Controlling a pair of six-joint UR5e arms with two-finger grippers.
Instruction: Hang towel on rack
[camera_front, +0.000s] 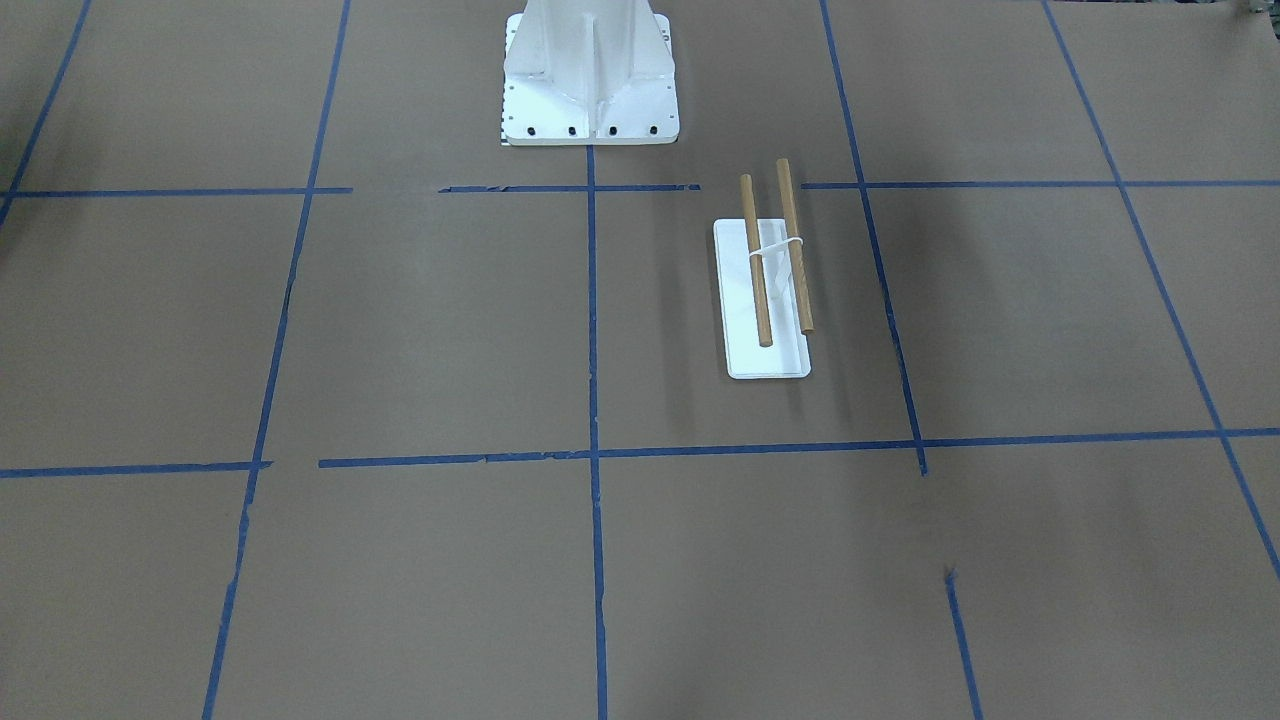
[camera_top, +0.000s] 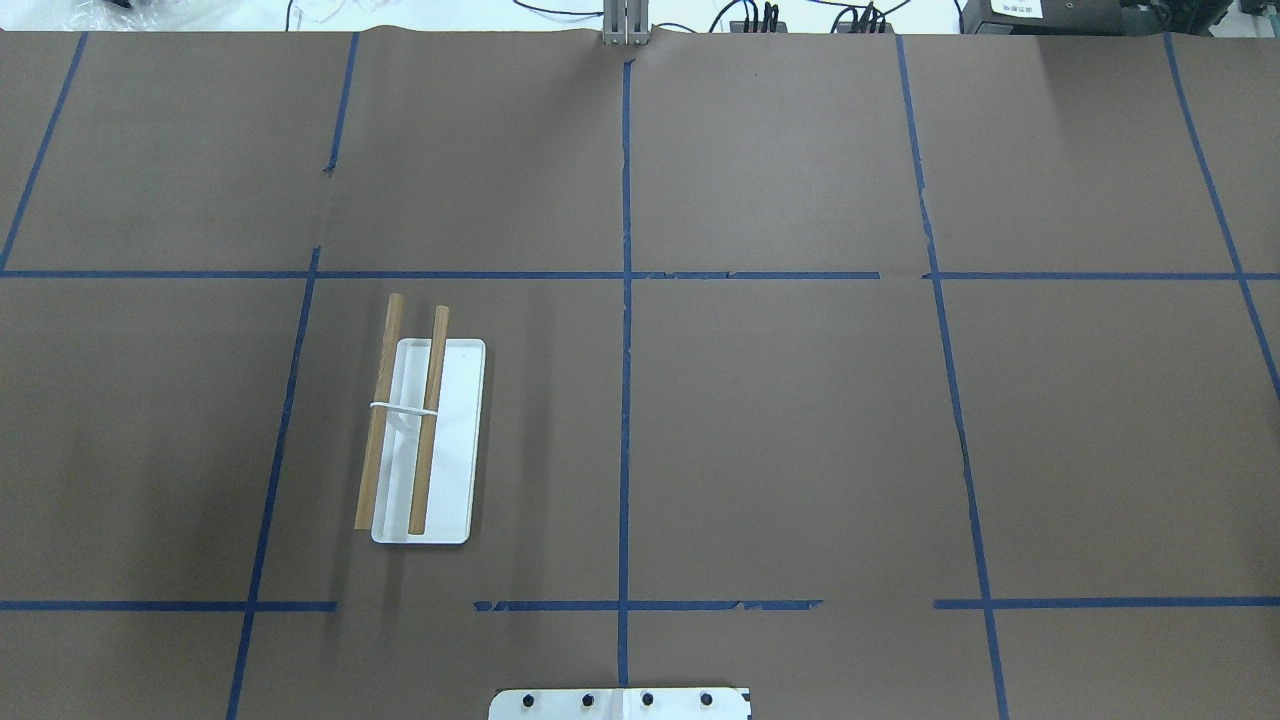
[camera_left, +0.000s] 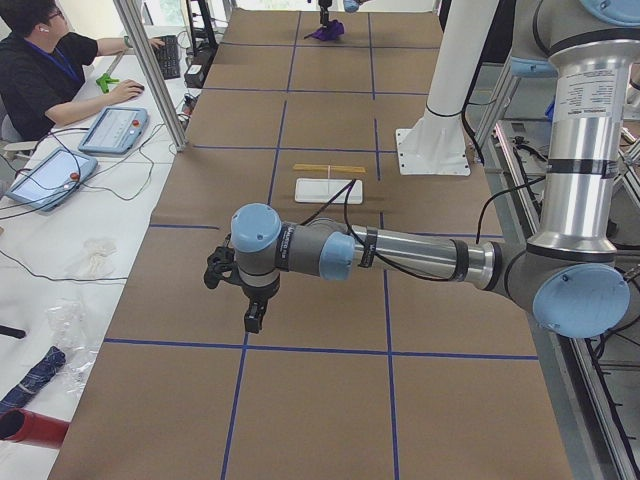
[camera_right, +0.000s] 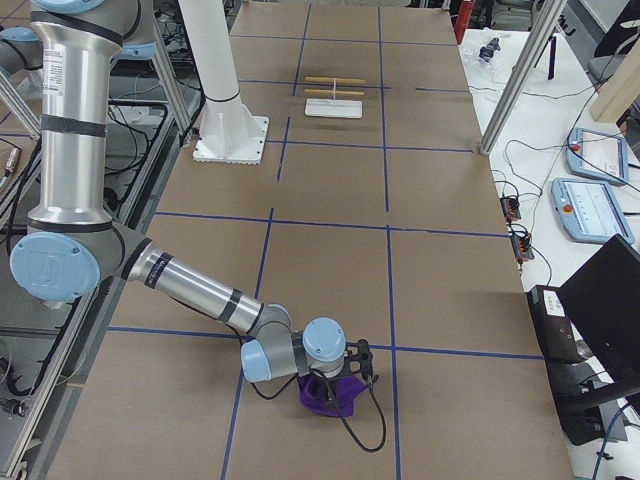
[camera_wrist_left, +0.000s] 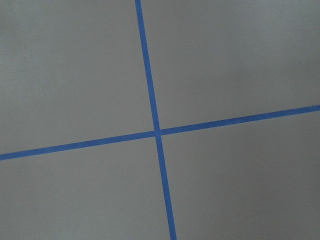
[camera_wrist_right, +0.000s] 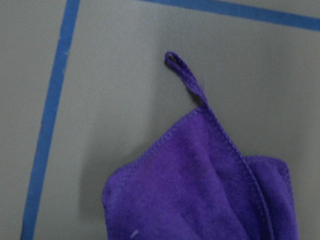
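The towel (camera_wrist_right: 200, 190) is a deep-purple cloth bunched on the brown table, its thin loop (camera_wrist_right: 182, 72) lying flat beside it. In the exterior right view my right gripper (camera_right: 336, 383) is right over the towel (camera_right: 322, 399); I cannot tell if it is open or shut. The rack (camera_top: 425, 440) has a white base and two wooden rods. It stands far from the towel, on my left side (camera_front: 765, 290). My left gripper (camera_left: 254, 318) hangs over bare table short of the rack (camera_left: 327, 180); its state cannot be told.
The white robot pedestal (camera_front: 590, 80) stands at the table's middle near the rack. Blue tape lines (camera_wrist_left: 156, 131) grid the brown table. An operator (camera_left: 45, 70) sits at a side table with tablets (camera_left: 112, 128).
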